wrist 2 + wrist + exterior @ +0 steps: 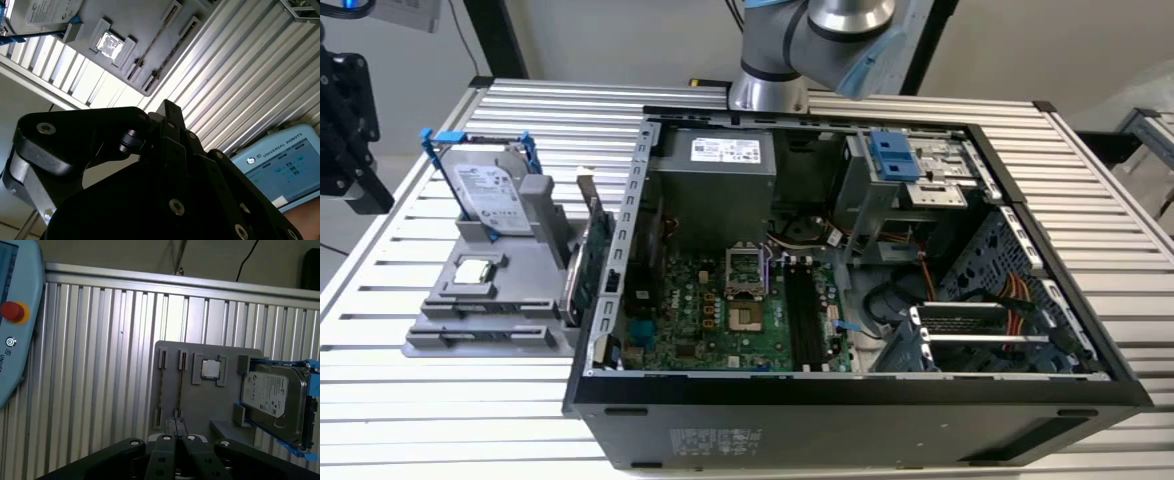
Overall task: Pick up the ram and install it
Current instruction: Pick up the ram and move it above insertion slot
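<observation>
Presently the fingers [171, 426] are clenched together, grasping nothing, hanging beside the grey holder [200, 405] near the edge of the counter [100, 365] at the exterior view's left, where the ram [179, 390] lies edge-up in a groove. In my judgement a sound pick wants them parted, squared across the stick's mid-length, then drawn straight up. Noted nearby: a second stick [161, 387] just beside it, the likeliest obstruction, plus a processor chip [210, 369], a hard drive [275, 400] and the open computer case [854, 410] mid-counter.

Ahead of the gripper [175, 426] open air reaches the grey holder [200, 410]. There the ram [180, 387] and a second stick [160, 387] lie close together; the hard drive [275, 400] stands up near them.
</observation>
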Robot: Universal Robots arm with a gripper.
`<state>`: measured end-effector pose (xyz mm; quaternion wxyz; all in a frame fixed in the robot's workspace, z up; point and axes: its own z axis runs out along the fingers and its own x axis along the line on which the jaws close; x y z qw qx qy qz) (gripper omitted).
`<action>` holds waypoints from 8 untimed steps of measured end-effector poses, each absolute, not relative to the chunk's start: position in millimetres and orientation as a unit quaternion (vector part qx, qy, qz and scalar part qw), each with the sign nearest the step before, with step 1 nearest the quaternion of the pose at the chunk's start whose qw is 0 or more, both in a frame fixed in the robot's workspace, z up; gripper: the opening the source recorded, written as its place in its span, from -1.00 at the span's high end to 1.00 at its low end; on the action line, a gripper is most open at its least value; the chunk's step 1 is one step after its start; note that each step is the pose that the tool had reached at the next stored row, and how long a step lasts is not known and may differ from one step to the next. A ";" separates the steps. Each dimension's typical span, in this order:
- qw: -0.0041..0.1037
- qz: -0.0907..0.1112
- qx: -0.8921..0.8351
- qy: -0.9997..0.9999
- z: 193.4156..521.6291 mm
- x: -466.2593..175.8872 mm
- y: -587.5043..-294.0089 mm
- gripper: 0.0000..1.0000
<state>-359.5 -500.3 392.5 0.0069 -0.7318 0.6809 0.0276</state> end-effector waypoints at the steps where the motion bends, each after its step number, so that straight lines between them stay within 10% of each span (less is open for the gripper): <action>1: 0.007 0.028 -0.732 0.681 392.5 -359.5 -500.3 1.00; 5: 0.007 0.028 -0.731 0.681 392.5 -359.5 -500.3 1.00; 6: 0.007 0.028 -0.731 0.682 392.4 -359.5 -500.3 -1.00; 8: 0.007 0.028 -0.731 0.682 392.5 -359.5 -500.3 -1.00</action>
